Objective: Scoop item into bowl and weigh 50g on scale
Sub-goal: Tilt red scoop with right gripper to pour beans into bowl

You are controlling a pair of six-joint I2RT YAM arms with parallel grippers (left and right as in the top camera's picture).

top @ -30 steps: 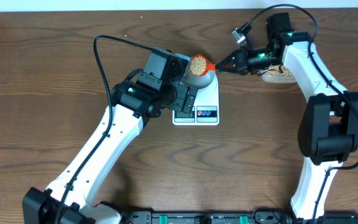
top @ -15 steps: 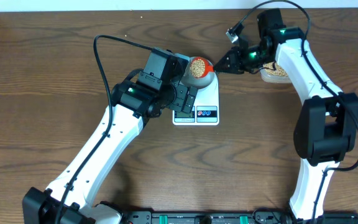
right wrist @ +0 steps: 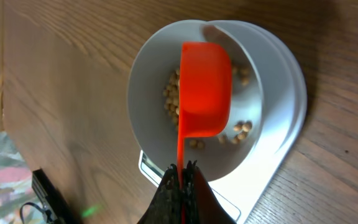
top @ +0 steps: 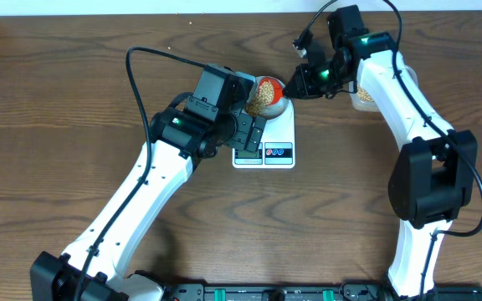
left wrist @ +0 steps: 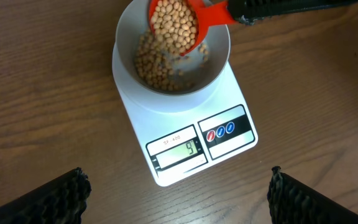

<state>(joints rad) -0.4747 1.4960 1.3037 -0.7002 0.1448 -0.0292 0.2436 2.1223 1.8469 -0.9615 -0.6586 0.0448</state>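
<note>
The right gripper (right wrist: 182, 173), pinching the red scoop (right wrist: 205, 87), should tip slowly so beans (left wrist: 160, 65) land in the bowl (left wrist: 219, 61) while watching the scale (left wrist: 179, 115).

The scoop (right wrist: 204, 87) has tipped (beans (left wrist: 163, 62) now spilling) into the bowl (left wrist: 128, 34).
</note>
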